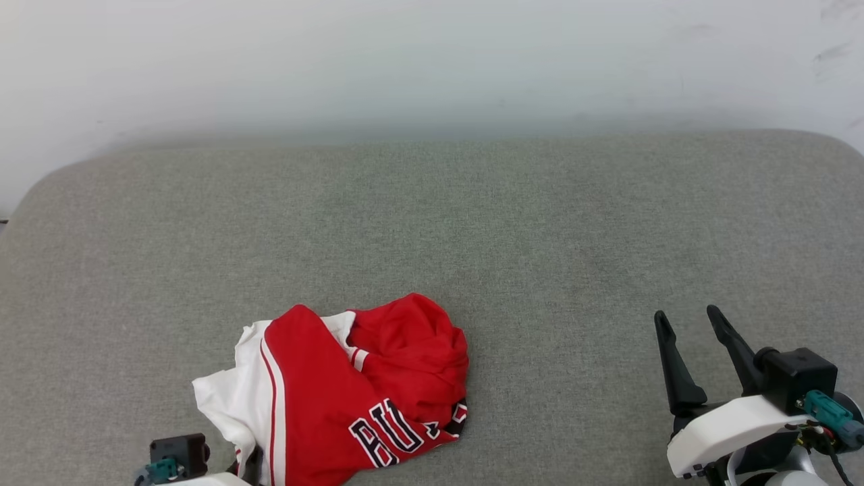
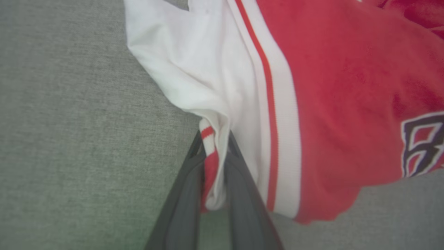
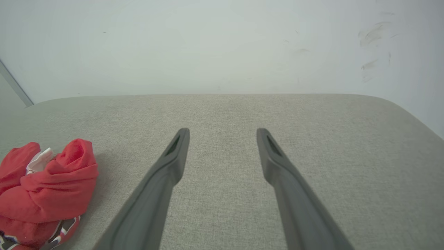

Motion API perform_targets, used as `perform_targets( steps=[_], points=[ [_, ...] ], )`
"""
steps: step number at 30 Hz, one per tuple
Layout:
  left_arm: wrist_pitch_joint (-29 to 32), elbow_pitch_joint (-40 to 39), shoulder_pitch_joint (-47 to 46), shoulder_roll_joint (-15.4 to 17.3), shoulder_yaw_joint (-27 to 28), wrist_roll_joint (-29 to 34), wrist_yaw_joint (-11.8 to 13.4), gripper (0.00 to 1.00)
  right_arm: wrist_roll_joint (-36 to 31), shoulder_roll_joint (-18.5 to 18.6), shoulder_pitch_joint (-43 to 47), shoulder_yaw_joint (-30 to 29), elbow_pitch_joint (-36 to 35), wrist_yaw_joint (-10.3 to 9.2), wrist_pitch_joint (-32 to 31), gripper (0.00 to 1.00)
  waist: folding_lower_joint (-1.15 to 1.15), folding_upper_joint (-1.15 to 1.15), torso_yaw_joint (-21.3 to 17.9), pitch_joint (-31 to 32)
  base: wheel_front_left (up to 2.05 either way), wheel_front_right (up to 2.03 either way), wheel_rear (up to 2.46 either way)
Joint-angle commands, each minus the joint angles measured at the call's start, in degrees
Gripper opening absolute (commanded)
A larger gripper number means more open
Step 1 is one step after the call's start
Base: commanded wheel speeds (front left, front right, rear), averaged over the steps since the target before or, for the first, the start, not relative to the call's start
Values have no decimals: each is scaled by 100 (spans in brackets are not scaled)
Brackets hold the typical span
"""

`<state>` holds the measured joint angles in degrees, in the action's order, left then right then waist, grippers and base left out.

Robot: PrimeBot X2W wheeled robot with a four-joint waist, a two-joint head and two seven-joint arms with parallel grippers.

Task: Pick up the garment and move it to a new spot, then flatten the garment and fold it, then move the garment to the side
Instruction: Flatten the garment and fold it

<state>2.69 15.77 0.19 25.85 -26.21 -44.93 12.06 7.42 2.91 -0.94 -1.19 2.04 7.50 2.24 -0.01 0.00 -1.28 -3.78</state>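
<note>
The garment point(image 1: 351, 391) lies crumpled at the front left of the grey cushioned surface, red with a white sleeve and black white-outlined letters. In the left wrist view the garment point(image 2: 333, 90) has a striped sleeve cuff pinched between the two dark fingers, so my left gripper point(image 2: 213, 139) is shut on it. The head view catches the left gripper point(image 1: 251, 466) at the bottom edge, under the white sleeve. My right gripper point(image 1: 685, 320) stands open at the lower right, well apart from the shirt. Nothing lies between the spread fingers of the right gripper point(image 3: 222, 133), and the garment point(image 3: 45, 194) sits far to their left.
The grey fabric surface point(image 1: 513, 229) stretches wide, with rounded far corners. A pale wall point(image 1: 432, 61) rises directly behind its back edge.
</note>
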Motion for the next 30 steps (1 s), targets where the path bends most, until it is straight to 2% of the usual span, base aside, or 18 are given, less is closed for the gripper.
perform_targets(
  steps=[1,2,4,11,14,19,24,30],
  points=[
    [-24,70,98,-86,-59,-31,-38,0,-41,-3,73,3,-14,-2,-14,100,1,0,2,38,0,0,0],
    [-83,124,117,-129,-85,-22,-56,27,-53,-3,85,3,-22,-2,-26,100,1,0,2,72,0,0,0],
    [-298,174,101,-235,-87,34,-82,100,-53,-3,122,16,-37,-2,-58,100,1,0,-7,133,0,0,0],
    [-1418,127,-100,-229,-28,569,2,100,-94,-3,270,34,-119,-2,-168,100,1,0,-28,371,0,0,0],
    [-1669,-35,-199,-236,36,806,29,100,-104,-3,324,17,-177,-2,-219,100,1,0,-22,410,0,0,0],
    [-1786,-444,-312,-300,261,1210,15,100,-131,-3,346,-2,-264,-2,-276,100,1,0,-29,464,0,0,0],
    [-1795,-900,-260,-515,500,1640,-64,100,-155,-3,352,-22,-327,-2,-317,100,1,0,-51,517,0,0,0],
    [-1797,-983,-190,-702,586,1916,-192,100,-158,-3,356,-37,-371,-2,-350,100,1,0,-60,562,0,0,0]
  ],
)
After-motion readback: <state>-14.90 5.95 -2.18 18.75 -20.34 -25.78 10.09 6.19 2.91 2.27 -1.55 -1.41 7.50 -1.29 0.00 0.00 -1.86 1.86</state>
